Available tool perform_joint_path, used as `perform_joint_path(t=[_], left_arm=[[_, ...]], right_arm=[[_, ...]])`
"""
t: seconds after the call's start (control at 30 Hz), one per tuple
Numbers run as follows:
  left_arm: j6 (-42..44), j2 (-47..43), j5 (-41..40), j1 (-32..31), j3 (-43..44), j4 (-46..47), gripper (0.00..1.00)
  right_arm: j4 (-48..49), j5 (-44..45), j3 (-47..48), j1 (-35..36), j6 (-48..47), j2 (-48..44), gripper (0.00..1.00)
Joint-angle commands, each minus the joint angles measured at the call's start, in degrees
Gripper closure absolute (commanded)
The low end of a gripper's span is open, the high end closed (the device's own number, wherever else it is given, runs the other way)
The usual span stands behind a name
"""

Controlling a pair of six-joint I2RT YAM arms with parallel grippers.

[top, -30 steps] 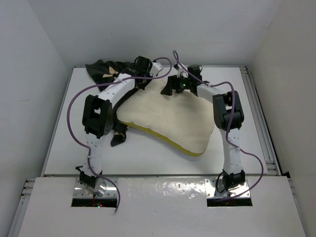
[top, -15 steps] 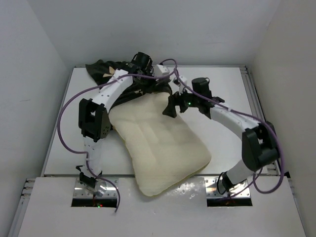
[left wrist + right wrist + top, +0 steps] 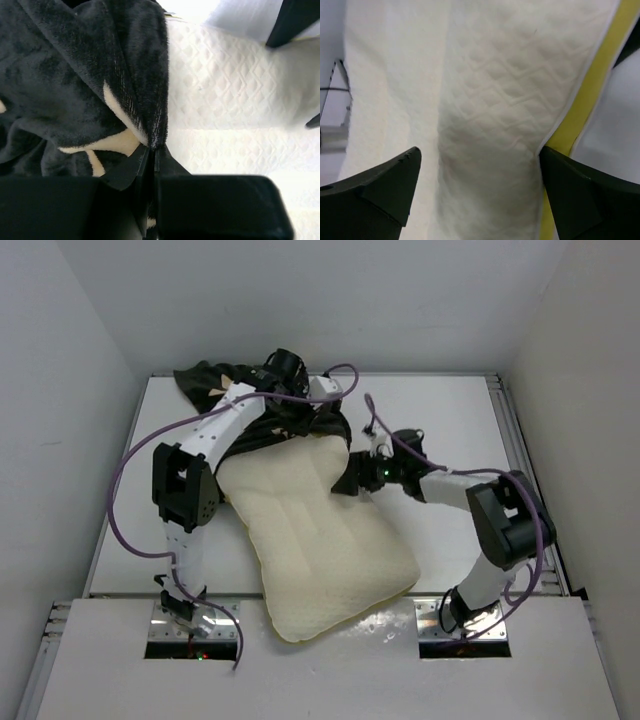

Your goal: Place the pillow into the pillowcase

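The cream quilted pillow (image 3: 320, 540) lies slantwise, its far end at the table's middle and its near corner over the front edge. The black pillowcase (image 3: 205, 380) with tan motifs is bunched at the back left. My left gripper (image 3: 305, 418) is shut on a fold of the pillowcase (image 3: 125, 75), right at the pillow's far end (image 3: 235, 100). My right gripper (image 3: 350, 478) is open at the pillow's far right edge. Its fingers (image 3: 385, 185) straddle the pillow (image 3: 485, 100), and the right one touches the yellow piping (image 3: 590, 95).
The white table (image 3: 440, 410) has walls on three sides and a metal rail (image 3: 530, 490) along its right edge. Purple cables (image 3: 130, 470) loop out from both arms. The pillowcase also trails under my left arm.
The pillow has swung from lying across the table to lying lengthwise toward the front edge. My right arm has folded nearer and lower to its right edge. My left gripper stayed on the pillowcase.
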Motion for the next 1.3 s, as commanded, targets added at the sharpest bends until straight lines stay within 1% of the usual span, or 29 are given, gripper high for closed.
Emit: perform_joint_path(t=[0.0, 0.07, 0.1, 0.13, 0.17, 0.2, 0.23, 0.27, 0.3, 0.33, 0.37, 0.4, 0.43, 0.47, 0.5, 0.57, 0.6, 0.63, 0.7, 0.8, 0.87, 0.93, 1.0, 1.07, 1.13, 1.17, 1.2, 1.23, 1.27], left_arm=[[-1.02, -3.83, 2.69, -1.44, -1.1, 1.07, 1.0], [-1.63, -4.0, 2.96, -1.79, -2.06, 1.43, 1.0], [-1.81, -4.26, 3.13, -1.79, -2.42, 1.51, 1.0], [-2.42, -4.35, 3.48, -1.7, -2.77, 1.86, 1.0], [-2.51, -4.44, 4.09, -1.79, -3.47, 2.13, 1.0], [-2.78, -4.88, 4.71, -1.79, -3.74, 2.39, 1.0], [-3.13, -4.97, 5.06, -1.88, -3.91, 2.57, 1.0], [-3.13, -5.32, 6.37, -1.88, -4.09, 2.57, 1.0], [-2.96, -5.41, 7.43, -2.05, -3.92, 2.13, 1.0], [-2.08, -5.67, 8.66, -2.14, -3.91, 1.7, 1.0], [-1.55, -6.28, 11.63, -2.31, -3.74, 1.26, 1.0], [-0.68, -6.55, 13.31, -2.23, -3.39, -0.32, 1.0], [1.94, -6.73, 17.85, -2.23, -3.04, -1.46, 1.0], [3.62, -7.25, 20.34, -2.14, -2.51, -3.13, 1.0], [8.34, -7.43, 22.8, -1.97, -1.55, -6.97, 1.0], [13.11, -7.87, 29.72, -2.05, -0.4, -11.56, 1.0], [15.65, -7.96, 31.24, -2.14, 0.21, -16.45, 1.0], [20.2, -7.87, 32.65, -2.23, 1.52, -18.68, 1.0], [19.89, -9.1, 35.56, -2.23, 0.93, -19.32, 1.0], [23.58, -12.43, 40.21, -2.23, -0.92, -19.23, 1.0], [23.33, -13.14, 41.54, -3.45, 0.82, -19.4, 1.0], [21.66, -13.14, 40.24, -5.39, 1.8, -19.31, 1.0], [22.35, -13.41, 37.95, -7.31, 0.23, -19.32, 1.0], [22.71, -13.41, 36.88, -7.76, -1.79, -19.32, 1.0], [21.84, -12.8, 36.97, -6.98, -1.46, -18.71, 1.0], [19.48, -12.88, 36.28, -6.1, -0.84, -13.83, 1.0], [11.28, -13.05, 33.66, -2.79, -0.84, -9.52, 1.0], [5.89, -13.4, 31.8, -0.75, -0.84, 0.19, 1.0], [0.61, -13.15, 29.26, 1.61, -0.66, 4.63, 1.0]], right_arm=[[15.26, 1.12, -3.35, 3.64, 7.39, 1.46, 0.01], [16.3, 3.15, -3.17, 4.35, 9.14, 5.06, 0.01], [21.36, 2.8, -3.43, 5.31, 10.64, 6.03, 0.01], [24.37, 2.02, -3.52, 5.76, 12.57, 7.95, 0.05], [27.53, -0.17, -3.44, 6.28, 15.72, 8.58, 0.13], [31.74, -1.14, -2.48, 7.24, 16.88, 9.2, 0.37], [32.65, -1.5, -1.86, 7.6, 18.2, 9.73, 0.6], [34.05, -1.07, -1.24, 7.87, 20.12, 9.47, 0.88], [35.11, 0.33, -0.98, 7.96, 21.01, 8.77, 1.0], [36.6, 2.08, -1.41, 8.04, 21.63, 7.46, 1.0], [38.53, 3.92, -2.02, 8.13, 21.64, 4.4, 1.0], [41.07, 8.9, -3.07, 8.39, 21.2, 2.54, 1.0], [41.97, 11.91, -3.43, 8.57, 19.63, -1.3, 1.0], [42.93, 14.55, -3.78, 8.75, 18.4, -3.08, 1.0], [45.12, 20.32, -4.22, 9.44, 17.43, -4.75, 1.0], [49.86, 26.06, -4.84, 10.41, 14.8, -8.88, 1.0], [51.8, 28.79, -5.1, 10.68, 14.52, -9.77, 1.0], [53.04, 34.65, -5.19, 10.68, 14.52, -10.56, 1.0], [55.42, 38.64, -4.5, 10.59, 14.78, -11.27, 1.0], [54.64, 42.52, -2.47, 10.77, 13.82, -9.09, 1.0], [54.2, 46.19, -1.42, 10.68, 14.69, -7.15, 1.0], [53.23, 47.97, -0.45, 10.68, 15.83, -4.87, 1.0], [51.74, 49.2, 1.39, 11.21, 15.4, -3.98, 1.0], [51.64, 50.08, 2.36, 12.34, 13.82, -3.54, 1.0], [52.26, 48.34, 2.11, 12.44, 12.94, -4.24, 1.0], [54.52, 45.54, 0.62, 12.53, 12.41, -5.03, 1.0], [55.76, 42.38, -0.17, 12.44, 10.84, -5.73, 1.0], [55.95, 34.17, -1.49, 12.35, 10.39, -8.0, 1.0], [55.26, 34.09, -2.02, 12.44, 9.87, -9.07, 1.0]])
